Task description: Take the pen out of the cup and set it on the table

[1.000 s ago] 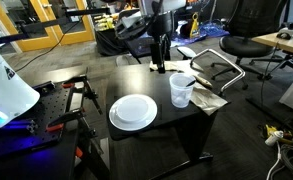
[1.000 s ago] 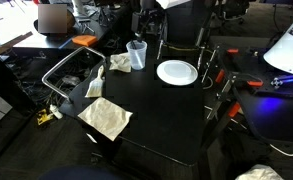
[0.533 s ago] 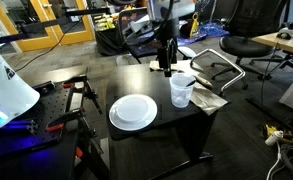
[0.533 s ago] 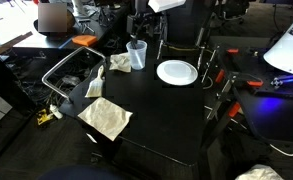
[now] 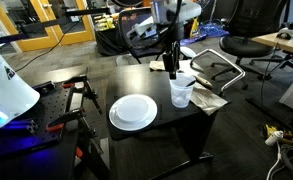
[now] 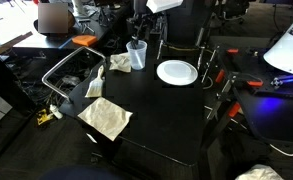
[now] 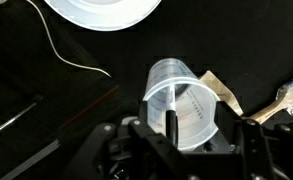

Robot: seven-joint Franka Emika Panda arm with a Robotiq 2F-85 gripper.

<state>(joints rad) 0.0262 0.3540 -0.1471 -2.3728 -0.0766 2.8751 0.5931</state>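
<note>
Gripper hangs just above cup, a bit to one side. Wrist view: jaws spread either side of the pen's top end, holding nothing. Pen is inside cup, leaning on the wall, top end near rim.

Handling (judged): pen light, stiff, thin, prob. slick. Pinch top end, lift straight up. Cup light too, may tip if pen drags the wall.

Cup sits near table edge, with crumpled paper just beside it and white plate near. An exterior view shows a big bare stretch of top, good for set-down.
</note>
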